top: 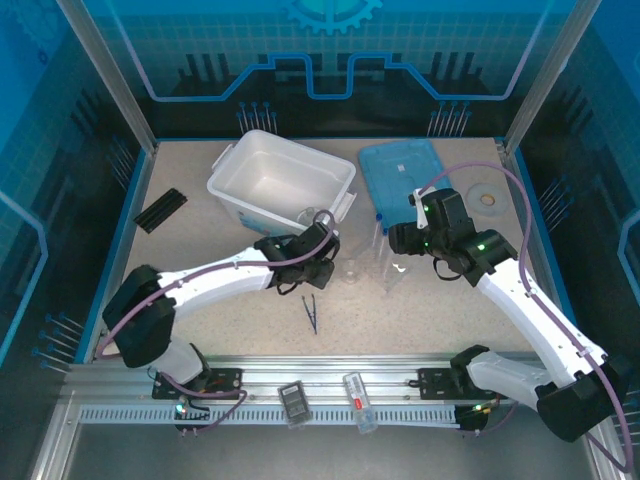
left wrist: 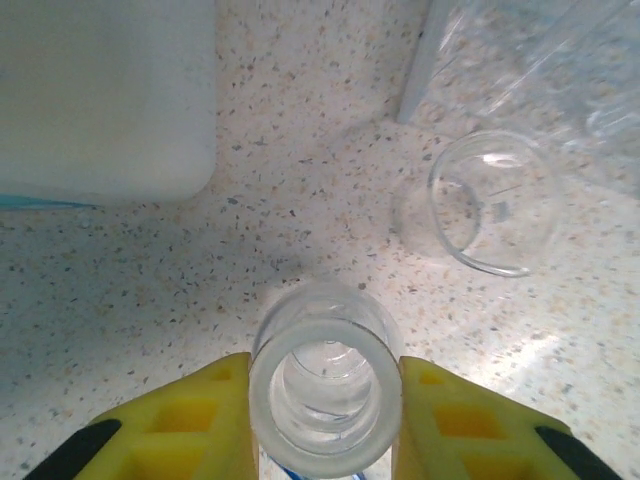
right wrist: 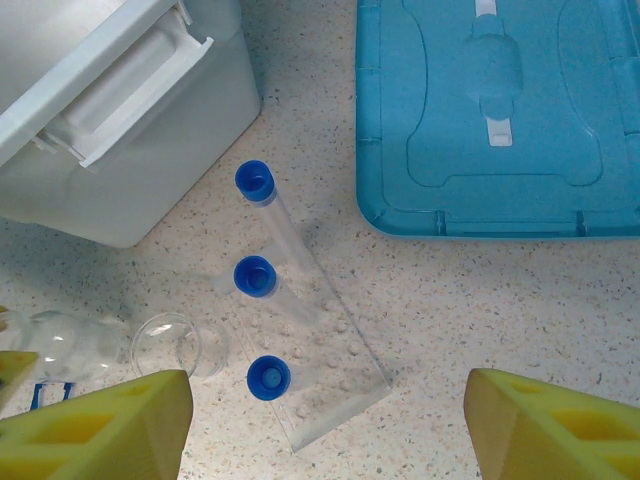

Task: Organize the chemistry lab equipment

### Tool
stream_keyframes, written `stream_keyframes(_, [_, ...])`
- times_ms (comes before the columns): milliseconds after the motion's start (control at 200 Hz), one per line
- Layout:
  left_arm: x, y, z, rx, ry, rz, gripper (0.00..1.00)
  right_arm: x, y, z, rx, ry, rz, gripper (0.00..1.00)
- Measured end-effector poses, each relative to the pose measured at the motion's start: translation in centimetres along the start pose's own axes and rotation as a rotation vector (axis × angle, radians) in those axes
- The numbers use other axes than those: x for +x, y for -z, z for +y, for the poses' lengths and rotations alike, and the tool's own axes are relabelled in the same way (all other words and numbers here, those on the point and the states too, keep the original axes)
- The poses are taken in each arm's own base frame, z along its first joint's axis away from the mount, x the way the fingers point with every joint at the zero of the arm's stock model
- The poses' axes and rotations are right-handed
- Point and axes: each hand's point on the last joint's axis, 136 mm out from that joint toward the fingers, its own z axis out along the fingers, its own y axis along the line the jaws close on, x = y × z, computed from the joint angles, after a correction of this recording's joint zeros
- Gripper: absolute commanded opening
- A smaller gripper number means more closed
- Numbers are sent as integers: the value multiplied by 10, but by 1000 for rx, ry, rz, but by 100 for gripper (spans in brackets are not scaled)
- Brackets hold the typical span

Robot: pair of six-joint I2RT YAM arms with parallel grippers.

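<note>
My left gripper (left wrist: pixel 324 372) is shut on a small clear glass flask (left wrist: pixel 326 345), its yellow pads (left wrist: pixel 215 415) pressed against both sides of the thick frosted neck, low over the table. A small round glass dish (left wrist: pixel 488 205) stands just beyond it. Three blue-capped tubes (right wrist: pixel 255 277) stand in the small clear rack (right wrist: pixel 330 370). My right gripper (right wrist: pixel 328 425) hangs open above that rack, fingers wide apart with nothing between them. The white bin (top: pixel 280 180) sits at the back, and its light-blue lid (top: pixel 402 170) lies flat to its right. Dark blue tweezers (top: pixel 311 312) lie on the table in front of the left gripper (top: pixel 318 262).
A flat black ridged strip (top: pixel 161 209) lies at the far left and a pale round ring (top: pixel 488 198) at the far right. Two small devices (top: pixel 294 402) rest on the front rail. The bin wall (left wrist: pixel 100 100) is close on the left gripper's left.
</note>
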Motion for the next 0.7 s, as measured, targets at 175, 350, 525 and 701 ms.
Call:
stream_keyframes(175, [-24,42,-4,43,12,-80,14,0,0,0,0,0,0,73])
stream_keyframes(350, [-49,85,-7,82,4,-158,15,0,0,0,-1,0,0,73])
stream_keyframes(525, [-80,115,6,87,23,-234,15,-1,2,0,-3,-1,-6,73])
stream_keyframes(701, [-106,127,40,42,72,-295,15,-1,5,0,-5,-2,-18,73])
